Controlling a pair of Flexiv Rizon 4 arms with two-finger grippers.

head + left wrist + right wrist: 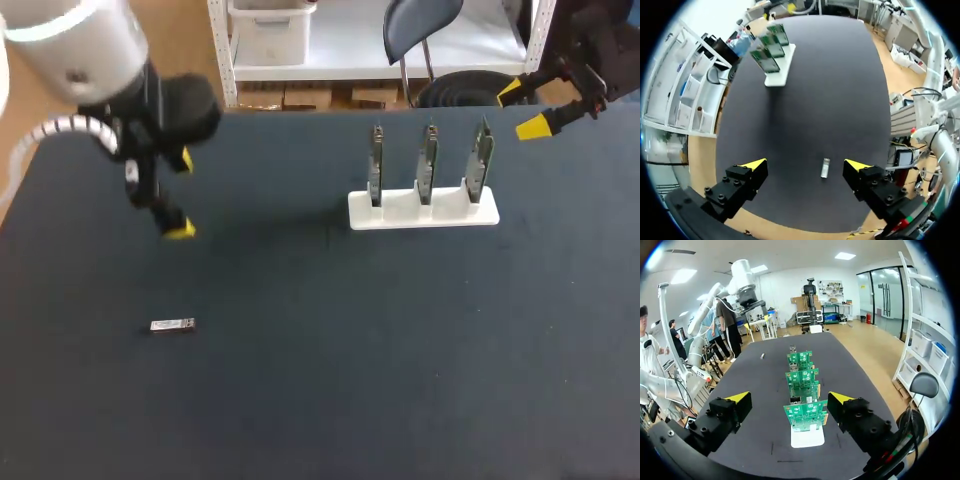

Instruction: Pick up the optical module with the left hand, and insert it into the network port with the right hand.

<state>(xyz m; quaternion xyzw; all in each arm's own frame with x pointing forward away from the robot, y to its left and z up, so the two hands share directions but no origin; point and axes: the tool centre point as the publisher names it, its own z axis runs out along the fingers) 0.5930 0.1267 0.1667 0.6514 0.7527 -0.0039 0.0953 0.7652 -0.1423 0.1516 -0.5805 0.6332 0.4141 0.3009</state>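
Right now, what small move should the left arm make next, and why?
Probably lower the left gripper toward the optical module, centring on it. The module lies flat and untouched on the table, within the open gripper's gap but off-centre, and the gripper hangs clear of it.

Head cam overhead, wrist cams low; table (400, 350) shared.

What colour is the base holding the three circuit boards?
White base; clearest in the head view.
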